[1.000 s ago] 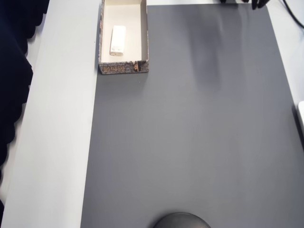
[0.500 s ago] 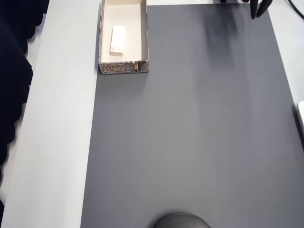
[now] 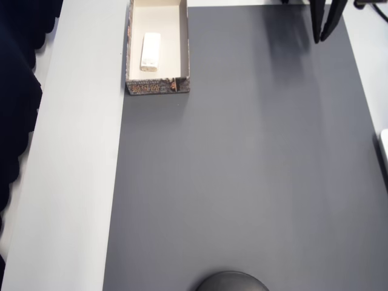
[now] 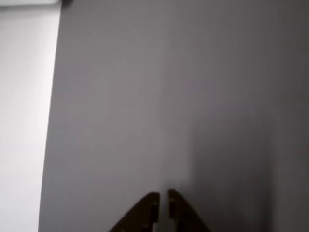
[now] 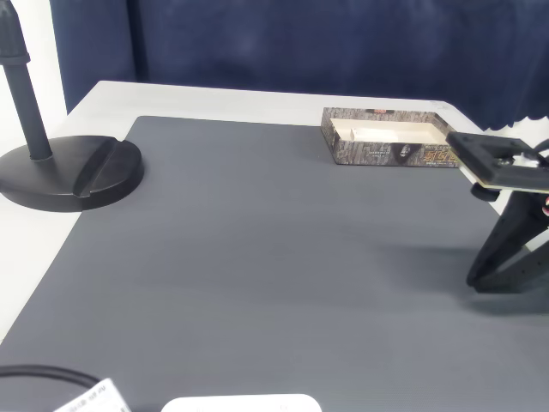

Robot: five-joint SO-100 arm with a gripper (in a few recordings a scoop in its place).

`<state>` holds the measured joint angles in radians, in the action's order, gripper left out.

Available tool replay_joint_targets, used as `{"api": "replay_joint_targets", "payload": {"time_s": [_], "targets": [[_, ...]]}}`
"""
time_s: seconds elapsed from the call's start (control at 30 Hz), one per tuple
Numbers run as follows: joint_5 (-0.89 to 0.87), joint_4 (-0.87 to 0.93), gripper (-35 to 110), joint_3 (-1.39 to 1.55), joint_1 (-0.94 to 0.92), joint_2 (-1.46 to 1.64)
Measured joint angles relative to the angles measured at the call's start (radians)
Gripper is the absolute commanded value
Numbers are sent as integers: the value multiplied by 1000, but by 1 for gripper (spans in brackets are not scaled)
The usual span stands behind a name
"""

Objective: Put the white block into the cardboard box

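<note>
The white block (image 3: 150, 51) lies flat inside the cardboard box (image 3: 183, 42), which stands at the top left of the grey mat in the overhead view. In the fixed view the cardboard box (image 5: 390, 153) stands at the far right of the mat. My gripper (image 3: 319, 40) reaches in from the top right edge of the overhead view, far to the right of the box. It hovers over bare mat with its fingertips (image 4: 153, 197) almost touching and nothing between them. The gripper (image 5: 477, 280) points down at the mat in the fixed view.
A black round stand base (image 5: 73, 172) sits on the mat's far-left corner in the fixed view, and its base (image 3: 232, 282) shows at the overhead view's bottom edge. A white slab (image 5: 240, 403) and a cable (image 5: 43, 374) lie at the fixed view's bottom edge. Dark curtain lines the table's side.
My gripper has come further into the overhead view from the top edge, moving down the picture. The block and box have not moved.
</note>
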<state>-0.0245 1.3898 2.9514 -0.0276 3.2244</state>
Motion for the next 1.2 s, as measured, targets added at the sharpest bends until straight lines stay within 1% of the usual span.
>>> {"api": "replay_joint_targets", "payload": {"time_s": [0.17,0.37,0.67,1.2], "targets": [[0,-15,-2,69,-3,64],[-2,-28,-2,114,-14,66],[35,-38,-2,123,-14,66],[40,-38,-2,123,-14,66]]}}
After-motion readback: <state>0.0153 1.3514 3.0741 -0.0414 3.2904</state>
